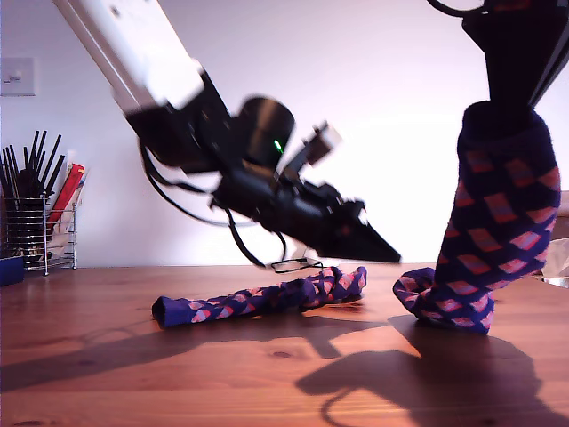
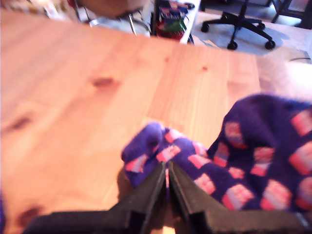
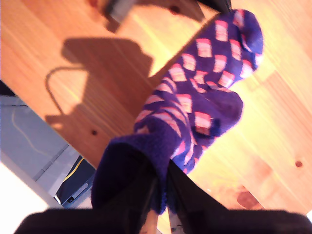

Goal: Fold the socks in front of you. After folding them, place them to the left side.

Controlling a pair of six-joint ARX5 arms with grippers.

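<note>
One sock [image 1: 498, 231] [image 3: 195, 97], dark purple with pink blocks, hangs upright at the exterior view's right. My second gripper [image 1: 502, 100] [image 3: 163, 195] is shut on its cuff, high above the wooden table [image 1: 107, 311]. The sock's foot rests on the table with the toe curled toward the middle. My first gripper [image 1: 391, 256] [image 2: 168, 175] reaches down from the exterior view's upper left. Its jaws are shut and empty, close to this sock's toe. The other sock [image 1: 258, 301] lies rolled lengthwise on the table below the first arm, with no gripper on it.
A wire holder [image 1: 40, 222] with dark utensils and a red item stands at the exterior view's far left, beside a blue object [image 1: 11, 269]. An office chair [image 2: 239, 24] stands beyond the table's far edge. Floor [image 3: 34, 146] shows past the table edge.
</note>
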